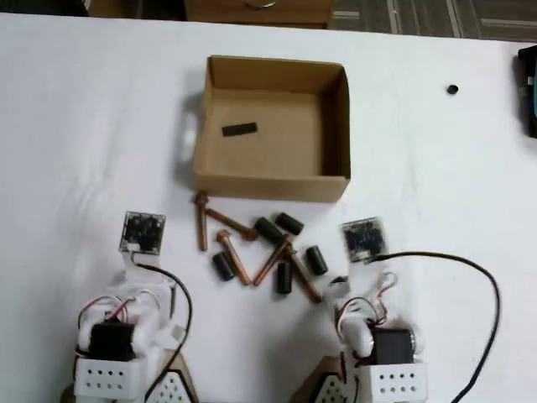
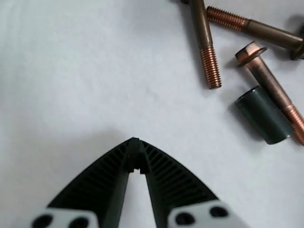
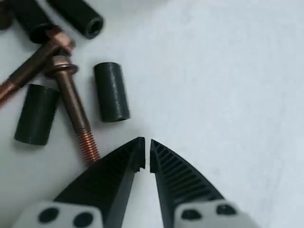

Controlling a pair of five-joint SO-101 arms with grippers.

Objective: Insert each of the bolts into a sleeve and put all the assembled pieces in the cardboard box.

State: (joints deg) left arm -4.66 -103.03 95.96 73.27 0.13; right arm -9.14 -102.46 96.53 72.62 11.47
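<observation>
Several copper bolts (image 1: 244, 252) and black sleeves (image 1: 268, 229) lie jumbled on the white table just in front of the open cardboard box (image 1: 270, 183). One black piece (image 1: 239, 129) lies on the box floor. My left gripper (image 2: 136, 144) is shut and empty over bare table, with a flanged bolt (image 2: 267, 83) and a sleeve (image 2: 262, 114) off to one side. My right gripper (image 3: 146, 144) is slightly open and empty, its tips close to the threaded end of a bolt (image 3: 72, 103) and to a sleeve (image 3: 111, 91). Another sleeve (image 3: 37, 114) lies beside that bolt.
Both arms reach in over the table's near edge, the left arm (image 1: 117, 340) and the right arm (image 1: 377, 340), with a black cable (image 1: 491, 294) looping from the right one. A small dark object (image 1: 452, 89) and a dark device (image 1: 529, 88) sit far right.
</observation>
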